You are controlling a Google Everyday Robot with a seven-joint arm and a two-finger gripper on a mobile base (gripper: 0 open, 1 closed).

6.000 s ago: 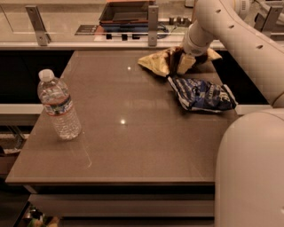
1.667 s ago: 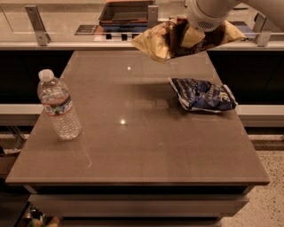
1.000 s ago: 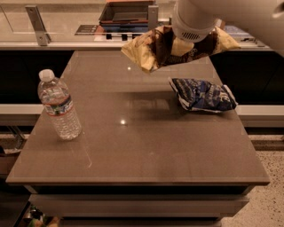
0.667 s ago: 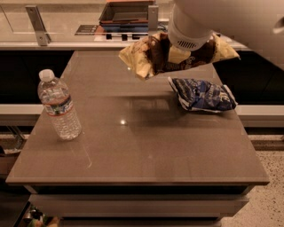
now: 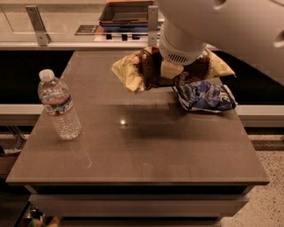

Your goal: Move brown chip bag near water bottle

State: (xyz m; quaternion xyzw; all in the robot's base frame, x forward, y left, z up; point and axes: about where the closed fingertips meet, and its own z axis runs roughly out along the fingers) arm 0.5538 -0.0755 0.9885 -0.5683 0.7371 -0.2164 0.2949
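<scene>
The brown chip bag (image 5: pixel 133 71), dark brown in the middle with pale yellow ends, hangs in the air above the far middle of the table. My gripper (image 5: pixel 153 73) is shut on the bag's dark middle, and my white wrist covers much of it from above. The water bottle (image 5: pixel 59 106), clear with a white cap and a red and blue label band, stands upright at the left side of the table. It is well apart from the bag, to the bag's lower left.
A blue and white snack bag (image 5: pixel 205 95) lies at the table's right side, just below and right of the held bag. The brown table (image 5: pixel 142 150) drops off at its front and side edges. A counter with a dark tray (image 5: pixel 126 13) and metal posts runs behind.
My arm has carried the brown chip bag off the far right of the table, lifted it, and moved it left and nearer the table's middle. The bottle and the blue bag have not moved.
</scene>
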